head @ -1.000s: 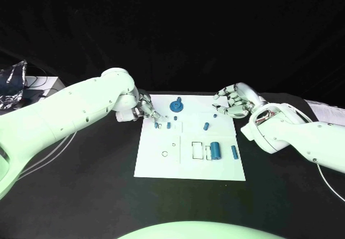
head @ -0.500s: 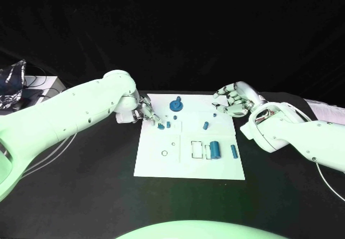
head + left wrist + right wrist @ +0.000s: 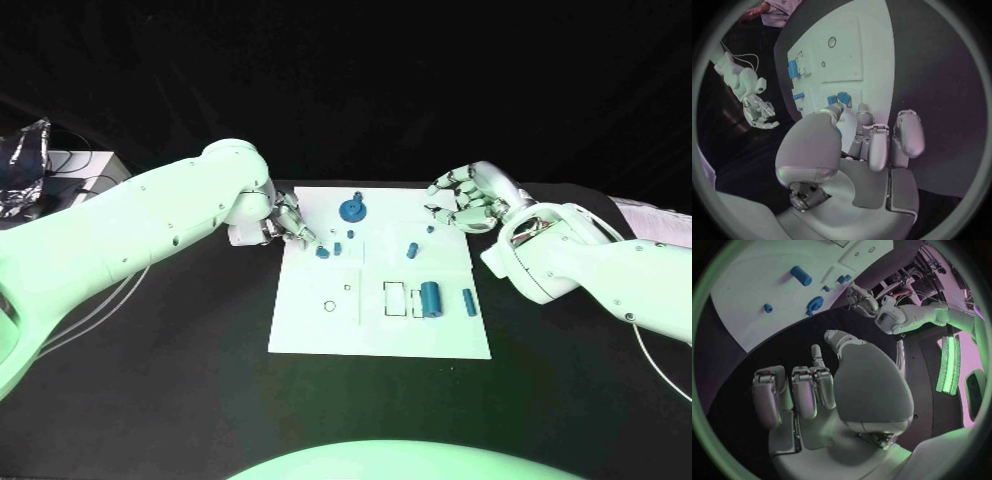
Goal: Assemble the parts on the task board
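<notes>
- The worktop (image 3: 173, 380) is flat and black, and the room behind it is dark.
- At the far left edge of the head view, cables and a pale box (image 3: 65, 170) sit beside the left arm.
- The white task board (image 3: 378, 335) lies in the middle of the worktop, with bare black surface all round it.
- A blue round part (image 3: 352, 210) with a knob stands near the board's far edge.
- Two small blue parts (image 3: 330, 250) stand close together near the board's left side, just beside the left robot hand's fingertips.
- Another small blue part (image 3: 413, 251) stands right of them, near the board's middle.
- A larger blue cylinder (image 3: 430, 296) lies next to outlined slots, with a slimmer blue part (image 3: 469, 302) to its right.
- The left robot hand (image 3: 289, 222) reaches onto the board's far left corner with fingers extended toward the pair of parts; I cannot tell whether it holds one.
- The right robot hand (image 3: 464, 203) hovers by the board's far right corner, off the board, fingers curled inward and holding nothing.
</notes>
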Available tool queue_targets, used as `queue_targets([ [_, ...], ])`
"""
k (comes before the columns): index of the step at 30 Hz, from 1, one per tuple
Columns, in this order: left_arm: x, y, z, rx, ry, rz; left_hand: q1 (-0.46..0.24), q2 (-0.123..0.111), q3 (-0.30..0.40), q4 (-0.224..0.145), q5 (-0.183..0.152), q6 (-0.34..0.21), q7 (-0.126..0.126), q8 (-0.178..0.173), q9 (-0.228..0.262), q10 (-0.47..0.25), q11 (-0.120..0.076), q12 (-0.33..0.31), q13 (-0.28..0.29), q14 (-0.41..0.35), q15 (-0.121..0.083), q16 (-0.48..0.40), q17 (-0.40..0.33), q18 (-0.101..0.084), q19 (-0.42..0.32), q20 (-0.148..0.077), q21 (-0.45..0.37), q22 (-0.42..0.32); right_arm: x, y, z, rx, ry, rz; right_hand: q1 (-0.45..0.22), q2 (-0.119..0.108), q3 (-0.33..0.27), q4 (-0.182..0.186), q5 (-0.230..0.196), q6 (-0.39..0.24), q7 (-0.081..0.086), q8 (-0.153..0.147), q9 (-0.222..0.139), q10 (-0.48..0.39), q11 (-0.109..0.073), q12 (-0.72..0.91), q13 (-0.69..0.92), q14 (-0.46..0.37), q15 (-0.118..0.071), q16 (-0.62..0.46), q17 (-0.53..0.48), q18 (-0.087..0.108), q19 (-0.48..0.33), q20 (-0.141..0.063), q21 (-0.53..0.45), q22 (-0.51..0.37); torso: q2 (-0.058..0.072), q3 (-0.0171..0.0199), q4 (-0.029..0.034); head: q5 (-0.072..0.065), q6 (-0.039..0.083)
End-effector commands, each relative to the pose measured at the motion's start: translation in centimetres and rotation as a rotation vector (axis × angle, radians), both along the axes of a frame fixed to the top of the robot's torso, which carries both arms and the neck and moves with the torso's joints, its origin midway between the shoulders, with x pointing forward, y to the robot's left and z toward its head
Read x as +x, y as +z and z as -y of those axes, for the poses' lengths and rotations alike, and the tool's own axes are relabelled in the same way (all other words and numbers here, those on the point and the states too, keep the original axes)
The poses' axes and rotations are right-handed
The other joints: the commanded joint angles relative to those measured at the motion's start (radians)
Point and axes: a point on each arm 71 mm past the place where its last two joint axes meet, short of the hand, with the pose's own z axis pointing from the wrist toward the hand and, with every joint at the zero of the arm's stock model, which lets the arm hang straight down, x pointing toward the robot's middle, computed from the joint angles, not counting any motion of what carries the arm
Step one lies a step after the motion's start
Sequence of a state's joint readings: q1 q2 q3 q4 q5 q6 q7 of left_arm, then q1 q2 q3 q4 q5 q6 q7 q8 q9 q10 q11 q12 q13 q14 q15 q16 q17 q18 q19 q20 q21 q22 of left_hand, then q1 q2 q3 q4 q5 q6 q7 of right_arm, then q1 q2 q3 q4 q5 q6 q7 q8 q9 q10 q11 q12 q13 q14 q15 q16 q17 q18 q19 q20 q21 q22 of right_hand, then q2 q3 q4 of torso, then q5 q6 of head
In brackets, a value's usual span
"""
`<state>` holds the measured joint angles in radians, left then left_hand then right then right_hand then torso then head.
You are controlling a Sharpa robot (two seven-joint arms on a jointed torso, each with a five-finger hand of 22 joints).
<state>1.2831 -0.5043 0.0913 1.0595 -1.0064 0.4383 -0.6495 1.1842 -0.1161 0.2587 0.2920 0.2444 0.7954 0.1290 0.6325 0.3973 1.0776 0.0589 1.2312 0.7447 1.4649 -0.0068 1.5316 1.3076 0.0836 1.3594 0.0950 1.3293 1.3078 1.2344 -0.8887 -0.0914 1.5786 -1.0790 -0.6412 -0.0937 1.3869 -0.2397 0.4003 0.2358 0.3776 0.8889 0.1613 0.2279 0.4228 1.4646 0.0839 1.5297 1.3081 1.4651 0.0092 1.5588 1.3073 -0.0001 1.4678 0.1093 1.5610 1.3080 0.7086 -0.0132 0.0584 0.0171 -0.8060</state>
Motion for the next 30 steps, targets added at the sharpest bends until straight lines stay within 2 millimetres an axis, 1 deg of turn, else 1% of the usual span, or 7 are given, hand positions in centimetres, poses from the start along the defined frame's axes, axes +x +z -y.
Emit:
queue_targets([
  [1, 0.0, 0.1, 0.3, -0.002, -0.012, 0.008, 0.001, -0.009, 0.009, 0.001, -0.002, 0.009, 0.001, 0.001, 0.002, 0.001, -0.003, 0.0, 0.003, 0.051, 0.002, -0.001, 0.14, -0.003, 0.0, 0.001, 0.004, 0.004, -0.1, 0.1, -0.2, -0.002, 0.012, 0.009, -0.013, -0.001, 0.004, 0.0, 0.004, -0.005, 0.001, 0.002, 0.001, 0.063, -0.007, -0.001, 0.22, 0.093, -0.007, -0.006, 0.212, 0.003, 0.097, -0.005, -0.002, 0.254, -0.002, 0.0006, 0.0005, 0.001, -0.001],
  [9, 0.1, 0.4, -0.2, -0.037, 0.008, 0.058, 0.011, -0.015, 0.029, 0.0, -0.002, 0.008, 0.0, 0.002, 0.007, -0.001, -0.004, -0.001, 0.003, 0.049, 0.001, -0.003, 0.137, -0.002, -0.002, 0.0, 0.003, 0.002, -0.1, 0.0, -0.1, -0.004, 0.012, 0.009, -0.012, -0.001, 0.004, -0.001, 0.004, -0.005, 0.001, 0.003, 0.001, 0.064, -0.007, -0.001, 0.221, 0.093, -0.007, -0.005, 0.213, 0.003, 0.098, -0.005, -0.001, 0.255, -0.001, 0.0017, -0.001, 0.003, 0.003],
  [13, 0.2, 1.0, -0.4, -0.104, 0.015, 0.142, 0.056, -0.047, 0.096, 0.0, -0.006, -0.027, 0.01, 0.002, 0.022, -0.146, 0.004, -0.12, -0.188, -0.015, 0.007, -0.056, 0.013, 0.019, -0.069, 0.005, -0.073, -0.075, -0.1, 0.1, -0.1, -0.004, 0.012, 0.009, -0.011, -0.001, 0.005, -0.002, 0.004, -0.005, 0.001, 0.003, 0.001, 0.064, -0.007, -0.001, 0.221, 0.093, -0.007, -0.005, 0.212, 0.003, 0.098, -0.005, -0.001, 0.255, -0.001, 0.0018, 0.0, 0.003, 0.008],
  [15, 0.1, 1.4, -0.5, -0.158, 0.01, 0.201, 0.078, -0.07, 0.123, -0.001, -0.01, -0.05, 0.018, 0.006, 0.03, -0.167, 0.011, -0.164, -0.216, -0.065, 0.013, -0.102, -0.078, 0.036, -0.124, 0.011, -0.141, -0.14, -0.1, 0.1, 0.0, -0.004, 0.011, 0.01, -0.011, -0.001, 0.005, -0.002, 0.004, -0.005, 0.001, 0.003, 0.001, 0.064, -0.007, -0.001, 0.221, 0.093, -0.007, -0.005, 0.212, 0.003, 0.098, -0.005, -0.001, 0.255, -0.002, 0.0021, 0.0003, 0.003, 0.007],
  [17, -0.1, 1.7, -0.5, -0.201, 0.001, 0.25, 0.162, -0.1, 0.157, -0.026, -0.019, -0.081, 0.024, 0.003, 0.03, -0.228, 0.023, -0.25, -0.269, -0.25, 0.025, -0.263, -0.346, 0.089, -0.323, 0.021, -0.379, -0.358, -0.1, 0.1, 0.0, -0.005, 0.011, 0.01, -0.011, -0.001, 0.005, -0.002, 0.004, -0.005, 0.001, 0.003, 0.001, 0.064, -0.007, -0.001, 0.221, 0.093, -0.007, -0.005, 0.212, 0.003, 0.098, -0.005, -0.001, 0.255, -0.001, 0.0024, 0.0005, 0.003, 0.008],
  [24, -1.6, 2.1, -0.6, -0.344, -0.119, 0.515, 0.295, -0.141, 0.215, -0.087, -0.024, -0.134, 0.039, -0.027, -0.002, -0.284, 0.036, -0.363, -0.366, -0.365, 0.036, -0.356, -0.495, 0.099, -0.368, 0.031, -0.484, -0.441, -0.2, 0.1, 0.3, -0.006, 0.009, 0.008, -0.011, -0.001, 0.006, -0.002, 0.004, -0.004, 0.001, 0.003, 0.001, 0.064, -0.007, 0.0, 0.222, 0.093, -0.007, -0.005, 0.213, 0.003, 0.098, -0.005, 0.0, 0.255, -0.004, 0.0014, 0.0046, 0.004, 0.012],
  [30, -3.5, 0.1, -0.1, -0.326, -0.265, 0.657, 0.295, -0.165, 0.209, -0.095, -0.026, -0.12, 0.038, -0.037, -0.019, -0.282, 0.036, -0.376, -0.387, -0.356, 0.036, -0.342, -0.482, 0.1, -0.367, 0.033, -0.488, -0.444, -0.2, 0.1, 0.3, -0.008, 0.009, 0.007, -0.011, -0.001, 0.006, -0.002, 0.004, -0.004, 0.001, 0.003, 0.001, 0.064, -0.007, 0.0, 0.222, 0.093, -0.007, -0.005, 0.213, 0.003, 0.098, -0.005, 0.0, 0.255, -0.004, -0.0003, 0.0037, 0.003, 0.012],
])
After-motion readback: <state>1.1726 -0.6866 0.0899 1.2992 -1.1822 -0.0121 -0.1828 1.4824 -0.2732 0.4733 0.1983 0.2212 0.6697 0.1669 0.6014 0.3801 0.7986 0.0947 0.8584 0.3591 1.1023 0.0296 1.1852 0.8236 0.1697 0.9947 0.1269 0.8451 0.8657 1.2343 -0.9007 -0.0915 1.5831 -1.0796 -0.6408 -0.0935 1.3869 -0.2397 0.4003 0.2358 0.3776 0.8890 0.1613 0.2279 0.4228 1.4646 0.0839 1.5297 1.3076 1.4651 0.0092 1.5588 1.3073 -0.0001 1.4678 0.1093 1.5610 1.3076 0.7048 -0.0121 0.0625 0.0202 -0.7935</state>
